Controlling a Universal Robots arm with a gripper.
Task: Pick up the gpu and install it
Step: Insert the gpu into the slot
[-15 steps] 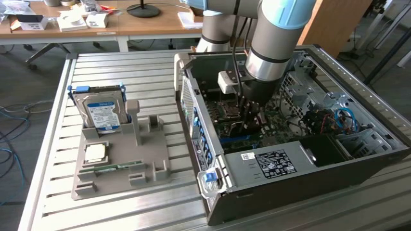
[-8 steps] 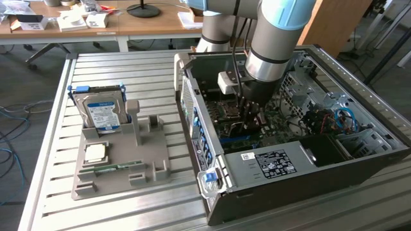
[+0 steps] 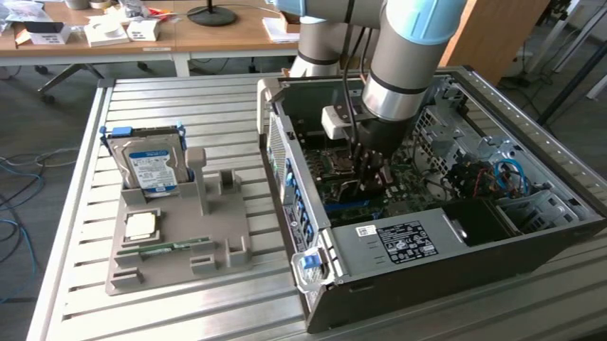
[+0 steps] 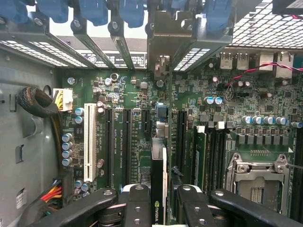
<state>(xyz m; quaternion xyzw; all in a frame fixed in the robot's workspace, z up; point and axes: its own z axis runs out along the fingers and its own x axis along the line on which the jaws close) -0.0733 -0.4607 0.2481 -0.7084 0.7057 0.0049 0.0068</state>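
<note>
From the exterior view, the arm (image 3: pixel 403 64) reaches down into the open case (image 3: pixel 531 234), and its bulk and cabling block my sight of the jaws' tips. A power supply (image 3: pixel 408 241) fills the case's near corner. To the exterior view's left of the case, a grey holder (image 3: pixel 218 234) sits on the bench (image 3: pixel 190 99). It carries an upright hard drive (image 3: pixel 147 167), a flat chip (image 3: pixel 141 226) and a memory stick (image 3: pixel 170 246). In the wrist view, I see the gpu (image 4: pixel 159 184) edge-on, pinched between the black jaws, one on each face. It stands over the motherboard (image 4: pixel 265 94), among the dark expansion slots. A white slot (image 4: pixel 88 142) and a black cable bundle (image 4: pixel 35 101) lie to one side, and the CPU socket (image 4: pixel 255 182) lies to the other. The card's long axis runs parallel to the slots, pointing away from the jaws toward the rear brackets and blue latches (image 4: pixel 94 9). Its near end is cut off at the picture's edge, and I cannot tell whether its lower edge touches a slot.
</note>
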